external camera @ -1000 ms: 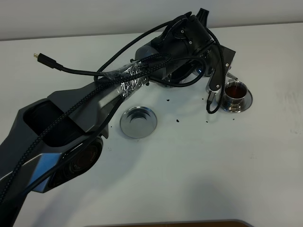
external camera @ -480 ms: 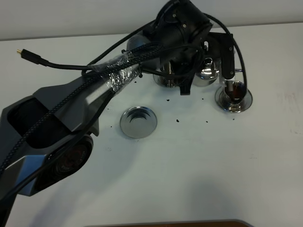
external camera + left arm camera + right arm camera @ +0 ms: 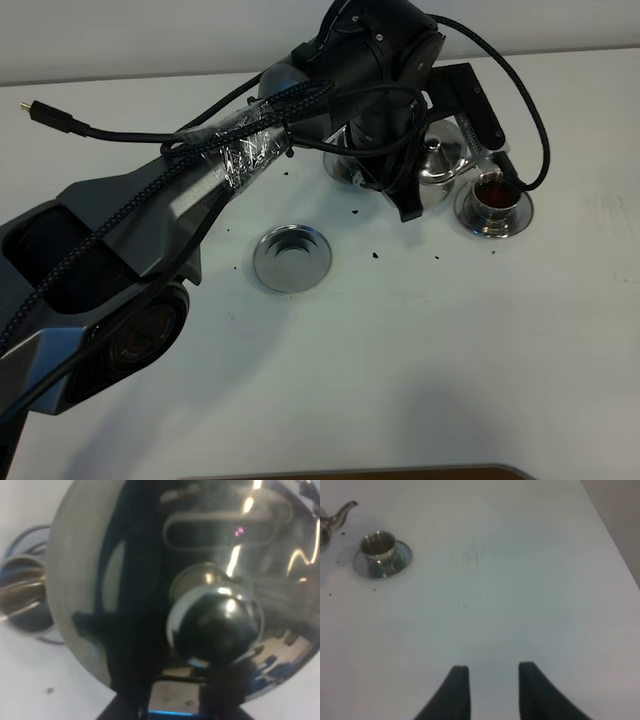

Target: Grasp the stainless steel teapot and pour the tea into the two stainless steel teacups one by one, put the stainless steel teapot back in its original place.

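The stainless steel teapot hangs at the far side of the table between the two teacups, held by my left gripper. In the left wrist view its domed lid and knob fill the picture, with the gripper shut at its handle side. The right teacup holds dark tea and stands on its saucer; it also shows in the right wrist view. The left teacup is mostly hidden behind the arm. The empty round saucer lies nearer the front. My right gripper is open and empty, well away from the cups.
Small dark drops dot the white table between the empty saucer and the cups. The big left arm and its cables span the left half of the exterior view. A teacup on a saucer sits beside the pot in the left wrist view.
My left wrist has turned and drawn back from the right teacup. The teapot has come up from its tilt over that cup and now sits more level between the two cups.
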Controlling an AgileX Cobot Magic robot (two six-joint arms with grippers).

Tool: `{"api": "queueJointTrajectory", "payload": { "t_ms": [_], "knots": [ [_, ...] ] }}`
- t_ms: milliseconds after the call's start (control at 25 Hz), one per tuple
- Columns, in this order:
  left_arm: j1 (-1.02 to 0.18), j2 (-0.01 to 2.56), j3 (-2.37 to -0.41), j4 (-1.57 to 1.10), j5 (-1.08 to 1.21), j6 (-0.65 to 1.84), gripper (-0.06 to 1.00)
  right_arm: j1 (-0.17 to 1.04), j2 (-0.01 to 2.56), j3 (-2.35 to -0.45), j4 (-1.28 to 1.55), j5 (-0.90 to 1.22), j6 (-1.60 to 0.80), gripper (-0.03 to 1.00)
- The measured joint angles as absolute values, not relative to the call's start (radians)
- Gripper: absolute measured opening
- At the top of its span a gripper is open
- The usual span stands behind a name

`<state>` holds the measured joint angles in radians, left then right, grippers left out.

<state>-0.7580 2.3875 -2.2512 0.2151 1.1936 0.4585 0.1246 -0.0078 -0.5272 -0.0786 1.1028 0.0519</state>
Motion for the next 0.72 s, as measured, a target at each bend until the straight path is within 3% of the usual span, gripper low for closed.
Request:
{"api": "queueJointTrajectory", "payload": {
  "t_ms": [720],
  "knots": [
    [-0.678,2.337,-2.251,0.188,1.195,0.421,0.25,0.125,-0.008,-0.527,-0.079,1.103,0.052,0.24]
  ]
}}
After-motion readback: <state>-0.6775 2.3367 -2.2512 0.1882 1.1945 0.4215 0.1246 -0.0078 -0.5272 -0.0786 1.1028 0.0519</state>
